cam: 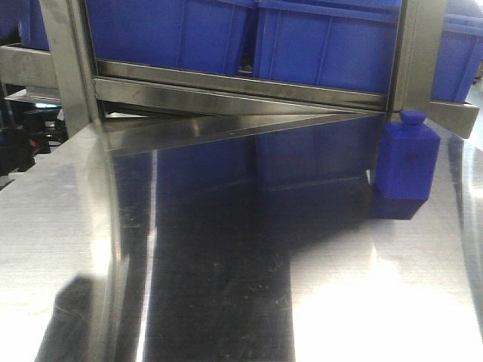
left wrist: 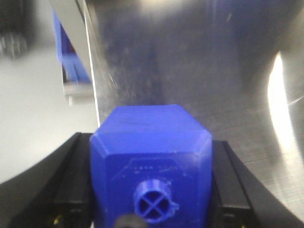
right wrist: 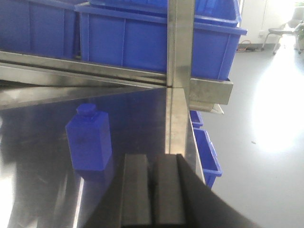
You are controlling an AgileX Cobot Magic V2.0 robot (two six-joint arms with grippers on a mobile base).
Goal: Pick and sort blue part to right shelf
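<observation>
A blue part [left wrist: 152, 126], bottle-shaped with a round cross-ribbed cap, fills the left wrist view. My left gripper [left wrist: 151, 159] is shut on it, a black finger [left wrist: 71, 180] on each side, above the steel table [left wrist: 213, 71]. Another blue part [cam: 407, 162] stands upright on the table at the right, just in front of the right shelf [cam: 241, 94]. In the right wrist view that blue part [right wrist: 89, 140] is ahead and to the left of my right gripper [right wrist: 152, 159], which is shut and empty. The shelf rail [right wrist: 95, 66] runs behind it. Neither gripper shows in the front view.
Large blue bins [cam: 324, 38] sit on the shelf behind steel uprights [cam: 72, 68]. An upright post [right wrist: 178, 57] stands straight ahead of the right gripper. Smaller blue bins [right wrist: 206, 152] are below the table's right edge, with open floor [right wrist: 266, 142] beyond.
</observation>
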